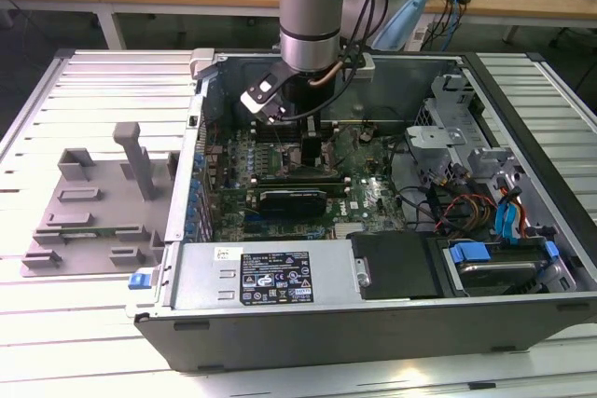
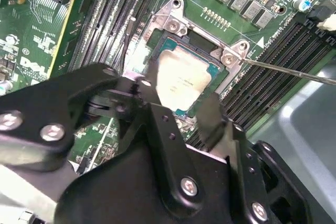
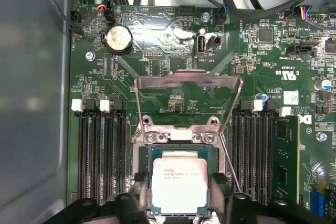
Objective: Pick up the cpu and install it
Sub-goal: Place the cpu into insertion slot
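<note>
Closely paired: pincer (image 3: 180,207) and cpu (image 3: 179,182).
The pincer straddles the cpu, which lies flat in its socket (image 3: 181,149) on the motherboard (image 3: 157,40); whether it clamps or flanks the chip cannot be told. Beyond, the hinged metal frame (image 3: 188,78) stands open.

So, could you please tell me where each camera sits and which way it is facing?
Exterior view: off the arm and raised, looking down at an angle on the open computer case and the grey tray; the arm reaches into the case.
First wrist view: on the wrist, looking almost straight down on the motherboard; the claw is at the cpu.
Second wrist view: on the wrist, looking aslant past the claw at the cpu.
Shared: both wrist views show the claw and the cpu.
</note>
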Controlling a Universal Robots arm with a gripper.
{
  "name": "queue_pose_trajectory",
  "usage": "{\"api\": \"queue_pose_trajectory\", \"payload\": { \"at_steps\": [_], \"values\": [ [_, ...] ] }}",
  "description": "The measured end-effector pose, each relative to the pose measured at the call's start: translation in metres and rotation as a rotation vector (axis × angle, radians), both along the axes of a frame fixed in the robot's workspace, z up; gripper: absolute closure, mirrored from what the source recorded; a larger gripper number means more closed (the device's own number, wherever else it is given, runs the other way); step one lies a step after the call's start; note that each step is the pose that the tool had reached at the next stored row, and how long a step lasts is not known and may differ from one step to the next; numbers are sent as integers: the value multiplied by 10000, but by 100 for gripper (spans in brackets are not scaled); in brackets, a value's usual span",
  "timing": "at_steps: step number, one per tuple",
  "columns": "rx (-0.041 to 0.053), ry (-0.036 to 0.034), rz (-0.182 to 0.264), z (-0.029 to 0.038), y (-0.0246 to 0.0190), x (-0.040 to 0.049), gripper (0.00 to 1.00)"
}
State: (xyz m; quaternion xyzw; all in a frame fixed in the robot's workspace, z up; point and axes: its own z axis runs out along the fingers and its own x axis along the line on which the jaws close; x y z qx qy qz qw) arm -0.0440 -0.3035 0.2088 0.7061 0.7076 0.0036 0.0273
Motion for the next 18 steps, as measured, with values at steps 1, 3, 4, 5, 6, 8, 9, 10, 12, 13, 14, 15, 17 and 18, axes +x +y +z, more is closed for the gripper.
{"api": "queue_pose_trajectory", "payload": {
  "at_steps": [1, 3, 4, 5, 6, 8, 9, 10, 12, 13, 14, 15, 17, 18],
  "values": [
    [0, 0, 0, 3, 0, 0, 59],
    [1, 0, 0, 5, 0, 0, 71],
    [0, 0, 0, 8, 0, 0, 84],
    [1, 0, 0, 9, 0, 0, 89],
    [0, 0, 0, 10, 0, 0, 89],
    [113, 2, 2, 14, -3, 0, 89],
    [266, 0, 0, 12, -8, 0, 89],
    [268, 0, -4, 12, -21, 0, 89],
    [267, 0, -47, -3, -35, 0, 89],
    [268, -1, -63, -10, -34, 0, 89],
    [266, 0, -74, -11, -35, 0, 89],
    [267, -1, -79, -14, -35, 0, 89],
    [273, -1, -83, -37, -35, 0, 89],
    [273, 2, -84, -40, -36, -1, 89]
  ]
}}
